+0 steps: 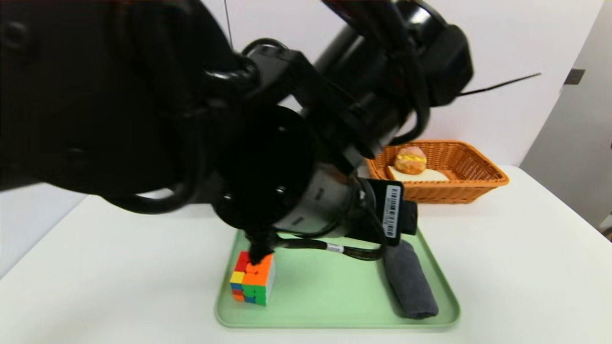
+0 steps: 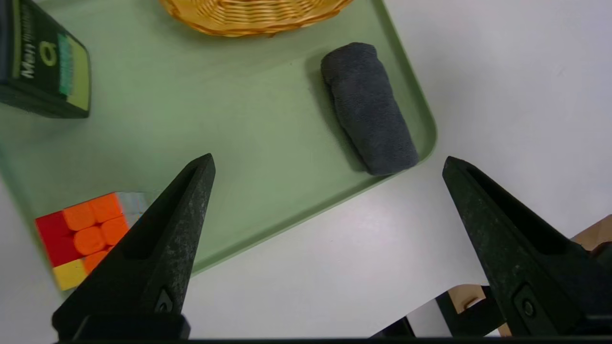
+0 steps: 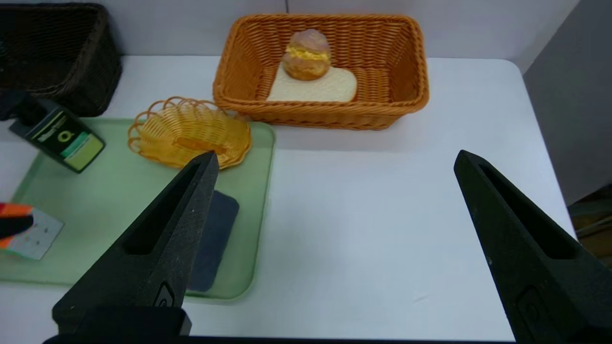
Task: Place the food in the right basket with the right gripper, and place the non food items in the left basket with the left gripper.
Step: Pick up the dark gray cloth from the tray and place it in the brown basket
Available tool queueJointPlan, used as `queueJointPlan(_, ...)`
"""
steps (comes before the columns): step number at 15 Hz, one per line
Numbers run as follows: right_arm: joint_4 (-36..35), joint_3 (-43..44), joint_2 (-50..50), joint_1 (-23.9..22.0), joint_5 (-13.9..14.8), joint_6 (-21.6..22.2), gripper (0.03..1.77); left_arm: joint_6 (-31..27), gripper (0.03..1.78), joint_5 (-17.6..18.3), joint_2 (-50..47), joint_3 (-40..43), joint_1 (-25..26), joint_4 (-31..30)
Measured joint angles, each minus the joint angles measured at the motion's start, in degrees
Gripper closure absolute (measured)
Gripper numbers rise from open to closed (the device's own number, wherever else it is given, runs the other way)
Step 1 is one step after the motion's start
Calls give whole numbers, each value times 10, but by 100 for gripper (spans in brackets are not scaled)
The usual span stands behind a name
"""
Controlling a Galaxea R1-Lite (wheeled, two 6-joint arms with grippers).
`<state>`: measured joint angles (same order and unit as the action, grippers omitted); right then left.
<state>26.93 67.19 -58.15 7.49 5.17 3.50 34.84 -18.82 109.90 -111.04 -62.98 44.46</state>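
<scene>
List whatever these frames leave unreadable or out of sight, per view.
- Head view: dark brown basket, yellow oval basket and bottle hidden behind the arms.
- Left wrist view: part of the cube hidden by a finger of the left gripper; bottle and yellow basket cut off by edges.
- Right wrist view: dark basket's far left cut off; grey cloth partly behind a finger of the right gripper.
</scene>
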Motion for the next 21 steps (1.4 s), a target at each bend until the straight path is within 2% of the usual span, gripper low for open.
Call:
queueJointPlan(2,2,7,-20,-23,9,-1,10,21,12,-7,36,-13,-12,-7)
queueJointPlan(5,0,5,-37,-34,6,-2,10,47,12,-11,80,-18,-17,-31)
queueJointPlan(9,-1,-11,-45,-35,6,0,10,65,12,-53,125,-19,-17,-59)
queueJointPlan(21,-6,-77,-12,-56,6,0,9,85,12,-58,190,-20,-42,-130)
